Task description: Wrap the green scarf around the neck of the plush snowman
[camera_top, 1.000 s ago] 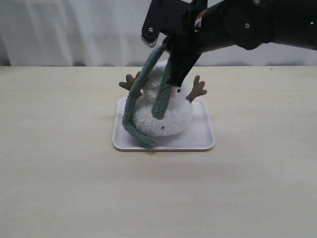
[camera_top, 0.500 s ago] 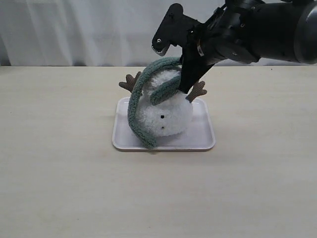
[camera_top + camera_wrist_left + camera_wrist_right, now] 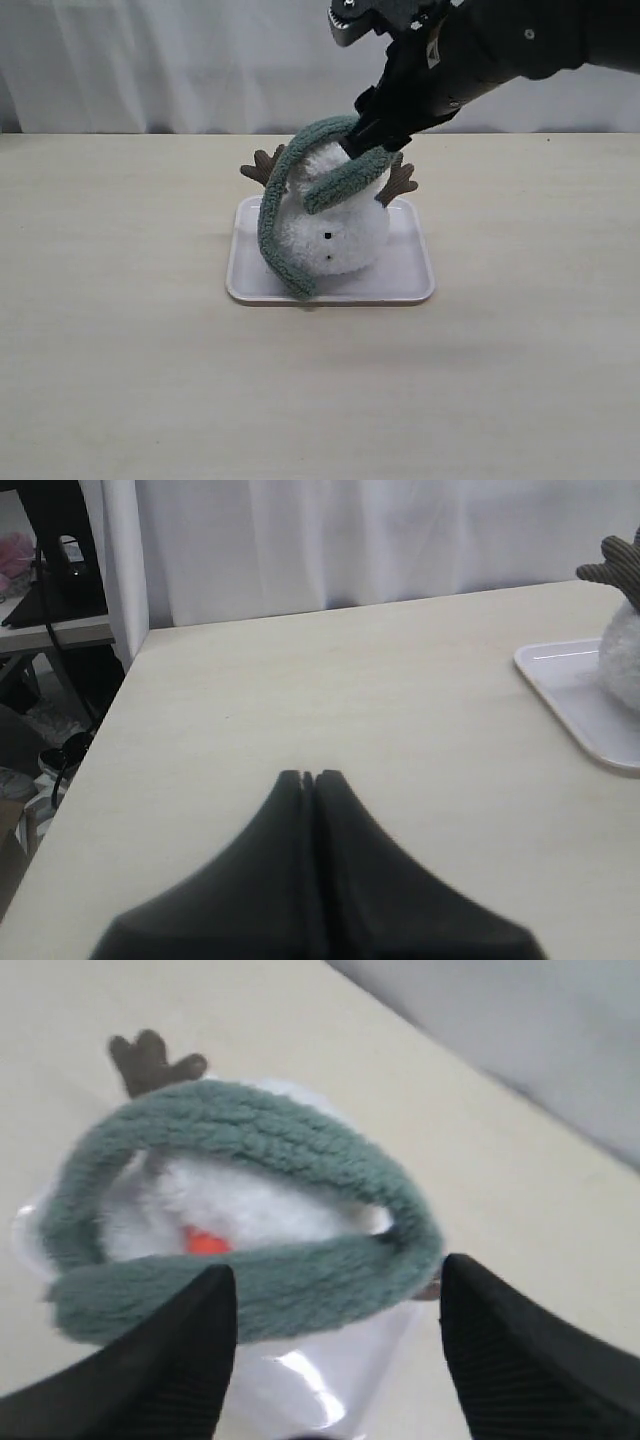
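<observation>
Matte table (image 3: 120,380), fuzzy scarf (image 3: 340,185) looping fluffy snowman (image 3: 348,238)

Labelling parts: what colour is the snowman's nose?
The nose is orange, clearest in right wrist view.

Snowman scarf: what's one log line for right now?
right gripper: open over plush snowman | green scarf: looped round its head | left gripper: shut, away
</observation>
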You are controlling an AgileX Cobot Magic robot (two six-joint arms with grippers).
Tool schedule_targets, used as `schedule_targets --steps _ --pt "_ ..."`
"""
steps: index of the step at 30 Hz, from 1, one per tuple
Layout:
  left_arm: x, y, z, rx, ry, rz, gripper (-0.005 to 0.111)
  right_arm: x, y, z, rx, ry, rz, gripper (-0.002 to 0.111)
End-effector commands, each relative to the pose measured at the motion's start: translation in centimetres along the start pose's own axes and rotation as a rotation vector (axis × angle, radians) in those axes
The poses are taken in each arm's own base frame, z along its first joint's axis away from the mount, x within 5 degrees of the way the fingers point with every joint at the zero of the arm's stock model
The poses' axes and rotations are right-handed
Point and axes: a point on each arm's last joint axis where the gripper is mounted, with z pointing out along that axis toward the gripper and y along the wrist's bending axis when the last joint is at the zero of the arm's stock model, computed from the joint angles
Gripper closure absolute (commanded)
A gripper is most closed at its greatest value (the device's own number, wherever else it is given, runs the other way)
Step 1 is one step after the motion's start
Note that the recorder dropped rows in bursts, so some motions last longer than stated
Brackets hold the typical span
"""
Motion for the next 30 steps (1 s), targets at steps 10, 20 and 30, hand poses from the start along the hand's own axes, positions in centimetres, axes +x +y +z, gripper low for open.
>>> schedule_targets --steps 10,20,30 --pt "0.0 0.0 0.0 -0.002 -0.009 0.001 0.107 3.0 3.8 1.6 -0.298 0.04 0.581 0.05" --pt "0.0 0.0 0.0 -0.002 -0.009 0.001 0.107 4.2 5.0 5.2 -0.314 0.087 0.732 0.046" --pt "0.0 0.0 0.0 -0.002 -0.009 0.001 0.107 4.6 4.6 5.5 -0.26 0.093 0.6 0.072"
